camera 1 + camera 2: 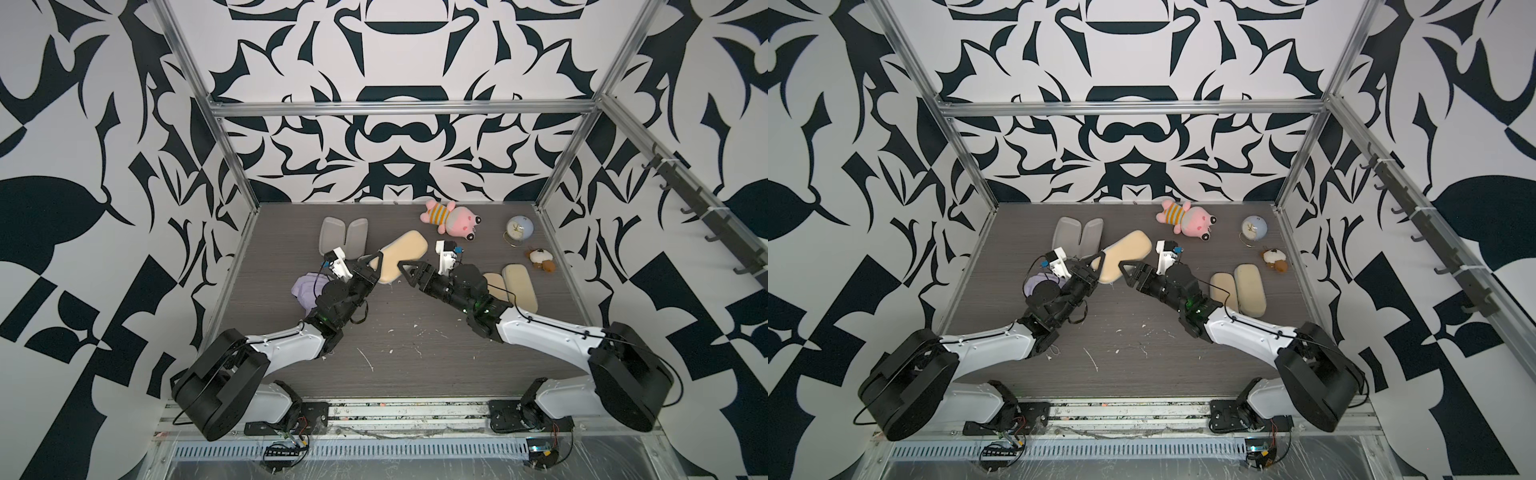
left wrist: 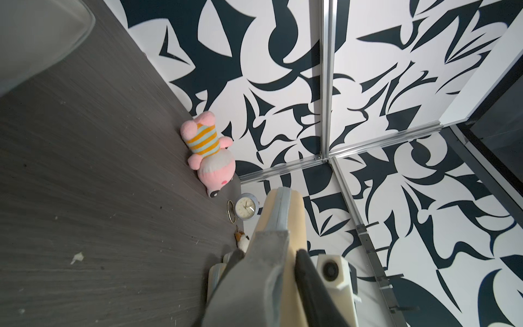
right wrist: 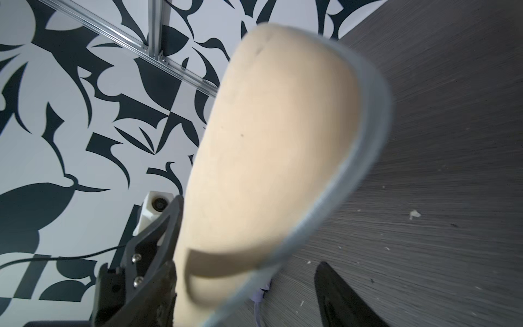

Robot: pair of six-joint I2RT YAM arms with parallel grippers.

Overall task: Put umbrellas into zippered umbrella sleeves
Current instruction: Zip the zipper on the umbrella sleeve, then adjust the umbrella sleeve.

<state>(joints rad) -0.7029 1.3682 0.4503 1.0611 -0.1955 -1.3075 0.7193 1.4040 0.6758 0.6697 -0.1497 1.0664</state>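
In both top views a beige zippered sleeve [image 1: 405,253] [image 1: 1127,249] is held up above mid-table. My left gripper [image 1: 374,261] [image 2: 288,246] is shut on its near-left end, and in the left wrist view the sleeve [image 2: 285,209] stands on edge between the fingers. My right gripper [image 1: 406,271] is open at the sleeve's near end; one of its fingers stands apart from the sleeve [image 3: 271,141]. A lavender umbrella [image 1: 305,289] lies partly hidden under my left arm. An open sleeve [image 1: 343,235] shows its grey lining at the back left. Two shut beige sleeves [image 1: 517,286] lie on the right.
A pink plush toy [image 1: 451,220], a small round clock [image 1: 518,230] and a little brown-and-white plush [image 1: 540,261] sit at the back right. White crumbs [image 1: 390,332] dot the near part of the dark table [image 1: 415,353]. Metal frame posts and patterned walls close three sides.
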